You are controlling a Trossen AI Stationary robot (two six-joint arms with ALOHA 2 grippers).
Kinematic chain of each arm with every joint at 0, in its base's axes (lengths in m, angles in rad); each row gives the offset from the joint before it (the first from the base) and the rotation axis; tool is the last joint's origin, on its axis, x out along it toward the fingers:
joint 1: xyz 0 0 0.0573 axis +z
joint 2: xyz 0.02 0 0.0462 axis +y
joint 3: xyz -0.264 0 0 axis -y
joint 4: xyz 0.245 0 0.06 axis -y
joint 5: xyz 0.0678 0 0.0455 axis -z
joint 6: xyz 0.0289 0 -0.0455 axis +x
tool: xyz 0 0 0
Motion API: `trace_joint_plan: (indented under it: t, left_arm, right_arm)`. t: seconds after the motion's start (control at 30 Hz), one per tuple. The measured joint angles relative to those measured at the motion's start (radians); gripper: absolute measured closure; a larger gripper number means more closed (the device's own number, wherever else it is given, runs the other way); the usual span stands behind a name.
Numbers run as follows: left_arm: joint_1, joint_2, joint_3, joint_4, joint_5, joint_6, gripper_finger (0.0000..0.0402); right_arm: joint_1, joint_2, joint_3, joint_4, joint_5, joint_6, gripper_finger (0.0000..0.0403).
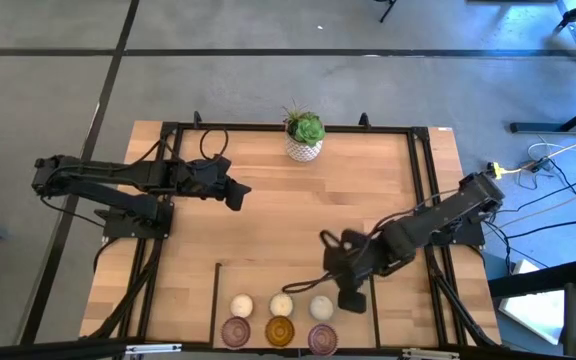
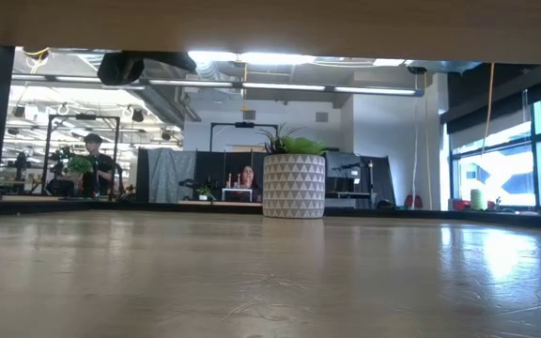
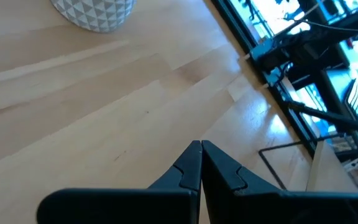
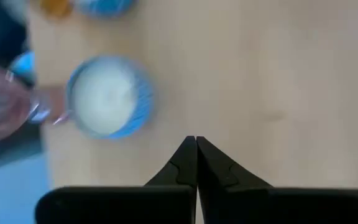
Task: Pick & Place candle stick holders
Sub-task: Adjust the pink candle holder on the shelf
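The table (image 1: pixel 268 220) is smooth, pale wood with long plank lines and a thin black frame around it. Six small round candle stick holders (image 1: pixel 280 318) sit in two rows of three at the near edge, inside a thin dark outline. The back row is three cream-white ones (image 1: pixel 281 305) with flat, round tops. The front row has a purplish-pink glass one (image 1: pixel 236 331), an amber glass one (image 1: pixel 280 330) and another purplish-pink one (image 1: pixel 322 338).

The right gripper (image 1: pixel 326 238) hangs just behind the rows, with its dark pointed jaws pressed shut and holding nothing. The left gripper (image 1: pixel 244 190) waits over the left middle of the table, jaws shut and empty too.

A leafy green plant in a white pot (image 1: pixel 304 140) with a triangle pattern stands at the far edge.
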Motion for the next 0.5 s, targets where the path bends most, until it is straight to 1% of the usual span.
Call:
trace_joint_plan:
  t: [0.07,0.13,0.2,0.37,0.5]
  left_arm:
    - [-0.007,0.0,0.0,0.009,-0.023,-0.012,0.04]
    - [-0.019,0.0,0.0,0.023,-0.049,-0.027,0.04]
    - [-0.033,0.0,0.0,0.038,-0.071,-0.037,0.04]
    - [-0.082,0.0,0.0,0.037,-0.15,-0.094,0.04]
    - [-0.142,0.0,0.0,0.038,-0.238,-0.162,0.04]
  right_arm:
    - [0.021,-0.004,0.08,-0.093,0.151,-0.003,0.0403]
    - [0.049,-0.004,0.149,-0.167,0.279,0.003,0.0403]
    - [0.081,-0.005,0.189,-0.204,0.346,0.029,0.0403]
    - [0.172,0.008,0.192,-0.207,0.325,0.132,0.0403]
    - [0.27,0.013,0.191,-0.158,0.322,0.2,0.0403]
